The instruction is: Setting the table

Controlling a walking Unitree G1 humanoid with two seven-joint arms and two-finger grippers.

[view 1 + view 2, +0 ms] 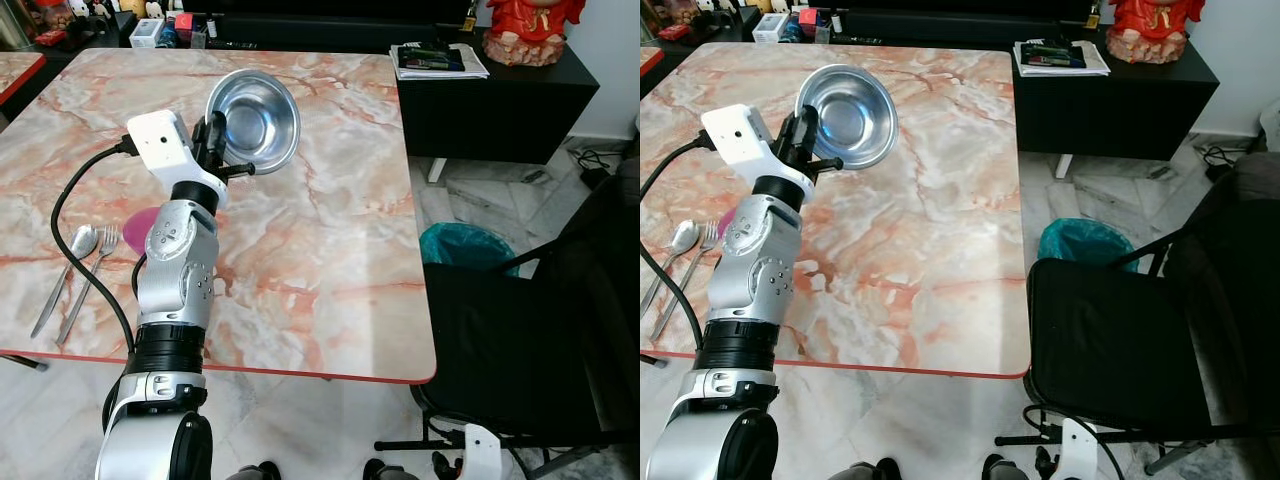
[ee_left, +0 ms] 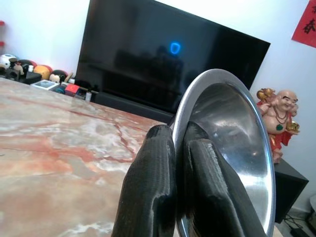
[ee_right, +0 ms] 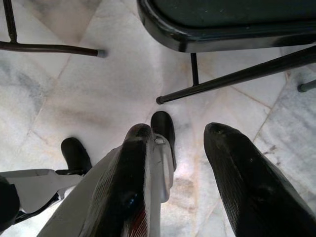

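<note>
A shiny steel bowl (image 1: pixel 258 118) is held tilted on its side above the marble table (image 1: pixel 320 230), its hollow facing the camera. My left gripper (image 1: pixel 214 138) is shut on the bowl's rim, one black finger inside and one outside (image 2: pixel 150 182). A spoon (image 1: pixel 72 252) and a fork (image 1: pixel 98 252) lie side by side near the table's left front edge. Something pink (image 1: pixel 138 224) lies on the table, partly hidden behind my left arm. My right gripper (image 3: pixel 177 131) hangs low over the floor by the chair, open and holding nothing.
A black chair (image 1: pixel 520 340) stands at the table's right side, with a teal bin (image 1: pixel 465 245) behind it. A black cabinet (image 1: pixel 495 100) with papers and a red figurine (image 1: pixel 525 25) stands at the back right. Small items line the far edge.
</note>
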